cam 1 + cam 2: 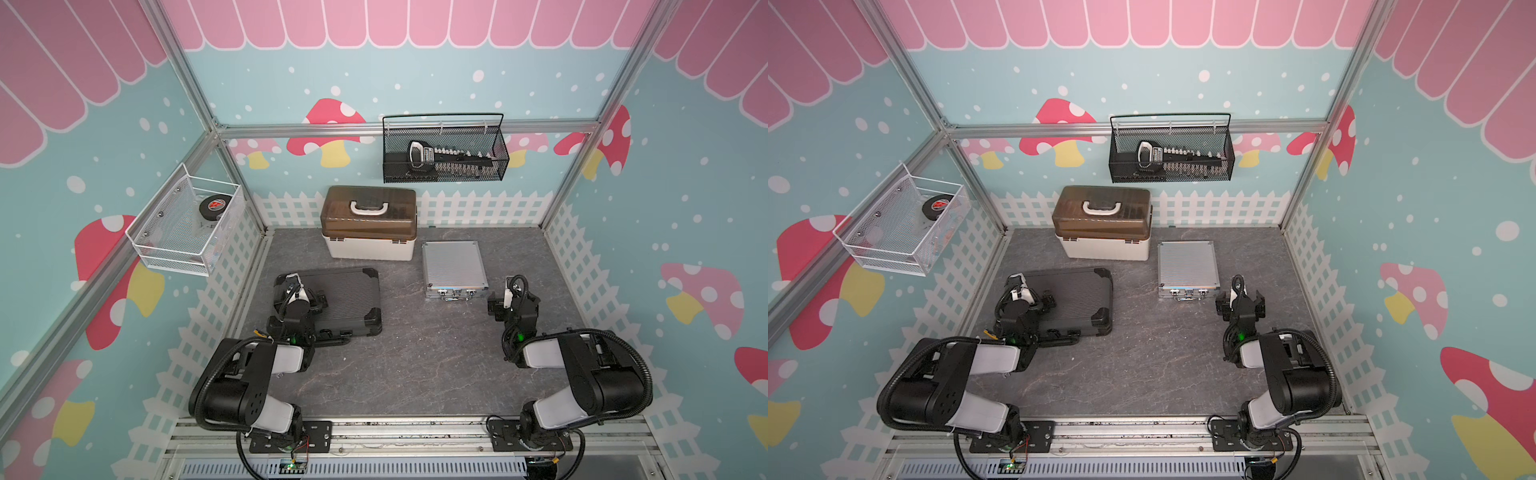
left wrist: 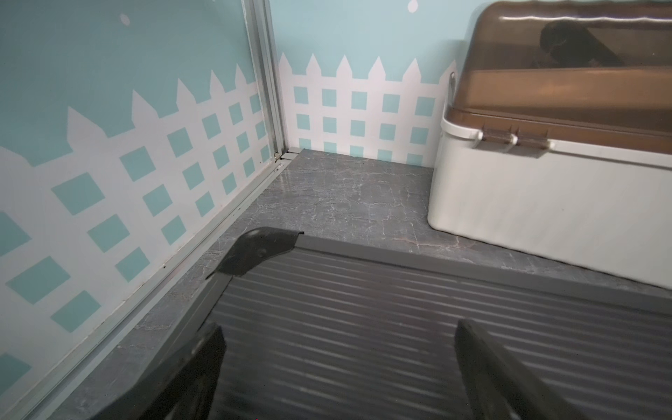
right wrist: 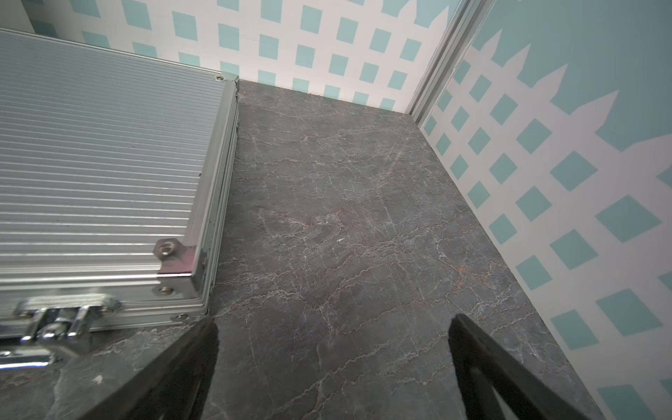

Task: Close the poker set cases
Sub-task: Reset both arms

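The larger black poker set case lies flat at the left of the floor with its lid down. My left gripper hovers open over the left part of its ribbed lid, with nothing between the fingers. At the right lies the smaller silver case, lid down too, its metal latches facing the front. My right gripper stands open over bare floor just off that case's front right corner, touching nothing.
A cream box with a brown lid stands at the back, behind the black case. A black wire basket hangs on the back wall. A white mesh basket holding a puck hangs on the left wall.
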`<action>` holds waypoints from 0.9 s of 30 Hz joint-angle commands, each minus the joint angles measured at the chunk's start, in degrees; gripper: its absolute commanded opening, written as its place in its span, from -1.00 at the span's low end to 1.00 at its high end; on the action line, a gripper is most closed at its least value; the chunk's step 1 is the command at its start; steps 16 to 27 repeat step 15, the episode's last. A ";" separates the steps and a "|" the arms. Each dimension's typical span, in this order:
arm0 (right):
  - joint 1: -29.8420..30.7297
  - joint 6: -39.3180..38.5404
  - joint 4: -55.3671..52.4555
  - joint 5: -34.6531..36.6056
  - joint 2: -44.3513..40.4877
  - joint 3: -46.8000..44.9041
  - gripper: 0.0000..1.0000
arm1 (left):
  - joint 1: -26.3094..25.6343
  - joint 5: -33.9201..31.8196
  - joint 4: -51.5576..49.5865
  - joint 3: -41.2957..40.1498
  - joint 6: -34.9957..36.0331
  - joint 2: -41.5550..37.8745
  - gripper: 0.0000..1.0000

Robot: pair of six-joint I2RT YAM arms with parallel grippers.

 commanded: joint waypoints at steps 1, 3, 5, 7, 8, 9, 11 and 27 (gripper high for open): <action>-0.24 0.50 1.79 0.47 0.02 0.80 0.97 | 1.28 -0.67 -5.41 3.33 -0.29 1.34 0.98; -0.21 0.50 1.82 0.44 0.02 0.87 0.97 | 1.69 0.04 -5.14 3.36 -0.85 1.04 0.98; -0.19 0.52 1.78 0.44 0.08 0.87 0.97 | 1.91 0.15 -4.57 3.14 -0.61 1.61 0.98; -0.18 0.50 1.76 0.46 0.11 0.96 0.97 | 1.87 0.39 -6.48 3.56 -1.07 0.76 0.98; -0.19 0.53 1.75 0.45 0.17 0.96 0.97 | 1.95 0.41 -6.58 3.54 -1.00 0.88 0.98; -0.19 0.49 1.67 0.46 0.13 1.01 0.97 | 1.88 0.10 -4.27 3.12 -0.47 1.69 0.98; -0.25 0.56 1.32 0.11 0.22 1.17 0.97 | 1.91 0.34 -6.04 3.48 -0.94 0.91 0.98; -0.45 0.55 1.24 -0.31 0.14 1.23 0.97 | 1.88 0.31 -5.70 3.38 -0.93 0.95 0.98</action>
